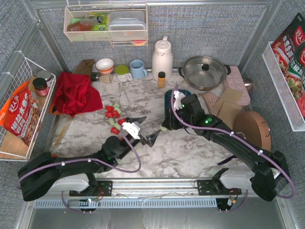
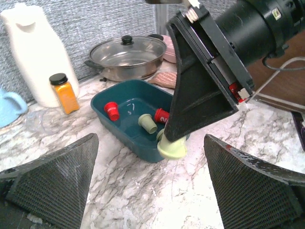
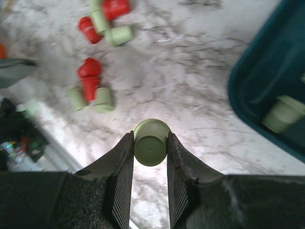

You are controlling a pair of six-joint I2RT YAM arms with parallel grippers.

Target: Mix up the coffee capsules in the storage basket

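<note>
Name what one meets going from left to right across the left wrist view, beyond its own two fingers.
white jug → amber bottle → red capsule in the teal basket → loose green capsule in it → green capsule in the right gripper

Capsules (image 1: 114, 117) red and mint green, pinched capsule (image 3: 151, 143) mint. Basket (image 2: 124, 136) dark teal. Table (image 1: 190, 152) white marble, grey veins. Left-edge cloth (image 1: 74, 93) red.

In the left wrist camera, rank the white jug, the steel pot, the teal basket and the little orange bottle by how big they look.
1. Teal basket and white jug: about alike; the basket is nearer and partly hidden, so unranked.
2. Steel pot, farther back.
3. Orange bottle.
</note>
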